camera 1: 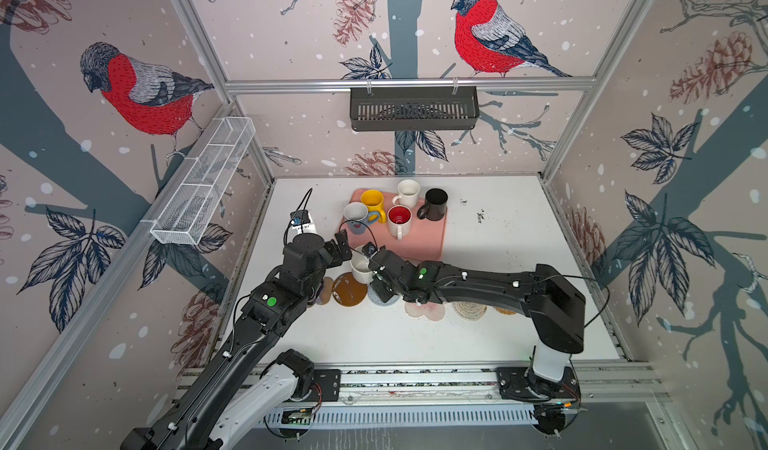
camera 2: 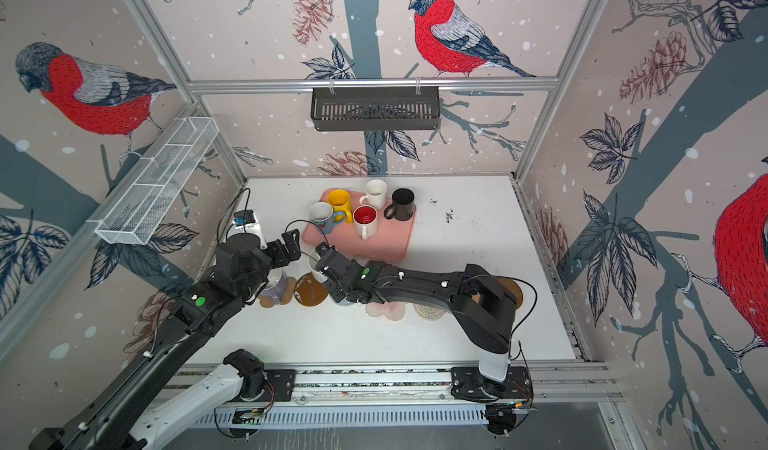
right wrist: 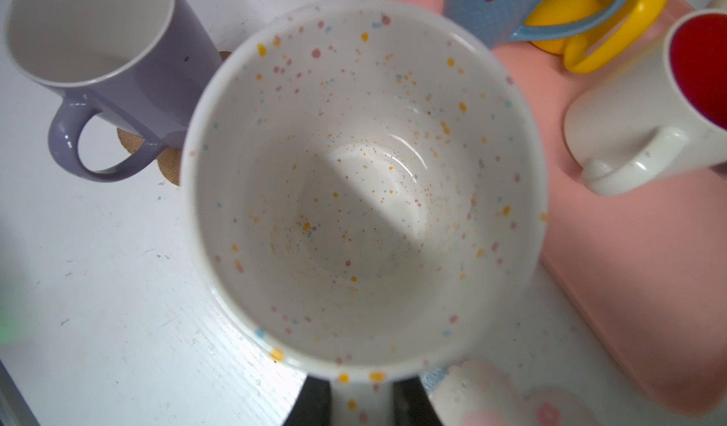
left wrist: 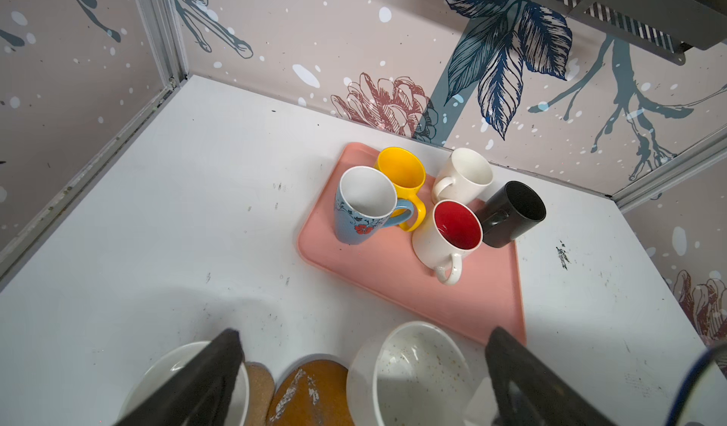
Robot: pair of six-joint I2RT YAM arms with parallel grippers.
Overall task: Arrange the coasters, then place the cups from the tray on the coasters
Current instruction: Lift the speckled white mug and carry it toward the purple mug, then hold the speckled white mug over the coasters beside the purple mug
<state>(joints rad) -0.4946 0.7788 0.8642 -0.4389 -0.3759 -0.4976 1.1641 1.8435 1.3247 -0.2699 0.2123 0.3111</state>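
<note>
Mug-placing step: right gripper (right wrist: 362, 408) pinches speckled mug (right wrist: 362, 184) by handle (right wrist: 361, 398); next, centre and lower onto brown coaster (camera 1: 348, 289); left gripper (left wrist: 364, 337) wide, empty.

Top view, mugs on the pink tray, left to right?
On the tray: blue-handled mug → yellow mug → red-inside mug → black mug. I left out the plain white mug: it overlaps the red-inside mug sideways.

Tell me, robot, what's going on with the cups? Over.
Left gripper open, empty. Right gripper shut on speckled mug. Five mugs on tray. Lavender mug close beside.
</note>
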